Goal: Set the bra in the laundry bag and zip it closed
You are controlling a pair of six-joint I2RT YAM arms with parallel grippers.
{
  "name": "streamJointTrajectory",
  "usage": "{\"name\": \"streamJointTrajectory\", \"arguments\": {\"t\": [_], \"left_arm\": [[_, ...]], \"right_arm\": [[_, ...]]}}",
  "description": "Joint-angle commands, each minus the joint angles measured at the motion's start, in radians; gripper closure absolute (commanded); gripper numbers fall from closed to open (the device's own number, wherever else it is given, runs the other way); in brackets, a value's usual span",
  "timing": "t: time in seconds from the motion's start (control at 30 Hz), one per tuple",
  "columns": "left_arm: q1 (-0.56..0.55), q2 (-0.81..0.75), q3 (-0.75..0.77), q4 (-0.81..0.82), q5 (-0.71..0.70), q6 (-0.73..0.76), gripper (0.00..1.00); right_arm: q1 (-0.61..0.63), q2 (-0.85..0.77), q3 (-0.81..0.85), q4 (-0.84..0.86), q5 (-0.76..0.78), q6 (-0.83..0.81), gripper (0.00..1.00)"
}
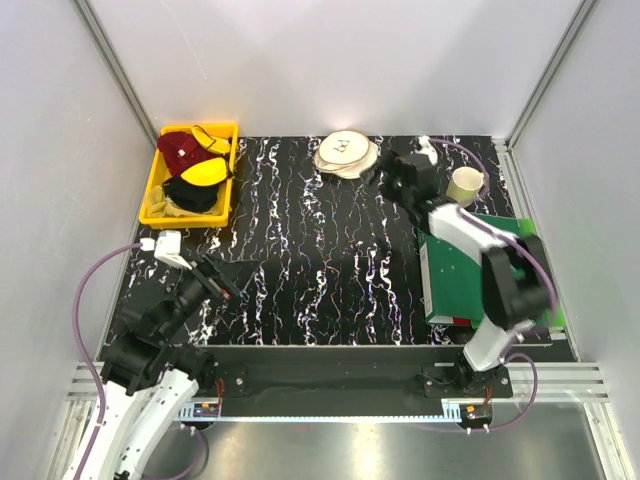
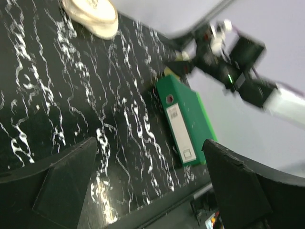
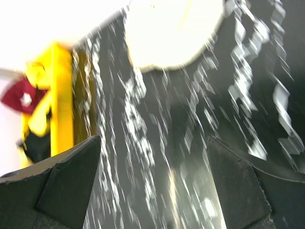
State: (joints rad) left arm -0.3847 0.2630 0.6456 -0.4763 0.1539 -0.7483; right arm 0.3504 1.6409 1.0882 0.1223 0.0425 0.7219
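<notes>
The laundry bag (image 1: 345, 153) is a cream-white round mesh bag lying at the back middle of the black marbled table; it also shows as the laundry bag (image 2: 90, 14) and, blurred, as the laundry bag (image 3: 171, 33). The bra (image 1: 160, 207) is a mustard heap in the near-left corner of the yellow bin (image 1: 152, 180), partly under other garments. My right gripper (image 1: 383, 172) hovers just right of the bag, open and empty (image 3: 152, 186). My left gripper (image 1: 225, 278) is open and empty over the near left of the table (image 2: 147, 191).
The bin also holds a dark red garment (image 1: 180, 150), a bright yellow one with black trim (image 1: 205, 170) and a black one (image 1: 190, 192). A pale yellow mug (image 1: 465, 184) stands at the back right. A green binder (image 1: 465, 270) lies under the right arm.
</notes>
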Motion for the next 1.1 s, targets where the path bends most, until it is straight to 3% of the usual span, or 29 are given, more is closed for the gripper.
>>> {"name": "streamJointTrajectory", "arguments": {"t": [0.0,0.3,0.43,0.53,0.57,0.67,0.83,1.0,1.07], "left_arm": [[0.000,0.004,-0.050,0.037,0.142,-0.003,0.01],[0.000,0.039,-0.052,0.047,0.168,0.015,0.01],[0.000,0.050,-0.043,0.048,0.165,0.032,0.01],[0.000,0.058,-0.034,0.050,0.170,0.041,0.01],[0.000,0.061,-0.028,0.045,0.168,0.044,0.01],[0.000,0.065,-0.009,0.025,0.153,0.061,0.01],[0.000,0.143,0.025,-0.039,0.095,0.101,0.01],[-0.008,0.274,0.016,-0.033,0.174,0.083,0.09],[-0.058,0.282,-0.030,0.032,0.194,0.038,0.11]], "right_arm": [[-0.004,0.259,0.203,0.204,0.077,0.063,0.00],[-0.004,0.715,0.639,0.209,0.151,0.159,0.04],[-0.004,0.853,0.841,0.133,0.155,0.159,0.26],[-0.004,0.902,0.904,0.111,0.109,0.146,0.50],[-0.002,0.899,0.903,0.100,0.096,0.145,0.75],[-0.001,0.774,0.793,0.070,0.030,0.122,1.00],[0.039,0.466,0.376,-0.042,-0.023,0.067,1.00],[0.070,0.059,-0.102,-0.056,-0.163,0.082,1.00],[0.087,-0.106,-0.218,-0.082,-0.225,0.096,1.00]]}}
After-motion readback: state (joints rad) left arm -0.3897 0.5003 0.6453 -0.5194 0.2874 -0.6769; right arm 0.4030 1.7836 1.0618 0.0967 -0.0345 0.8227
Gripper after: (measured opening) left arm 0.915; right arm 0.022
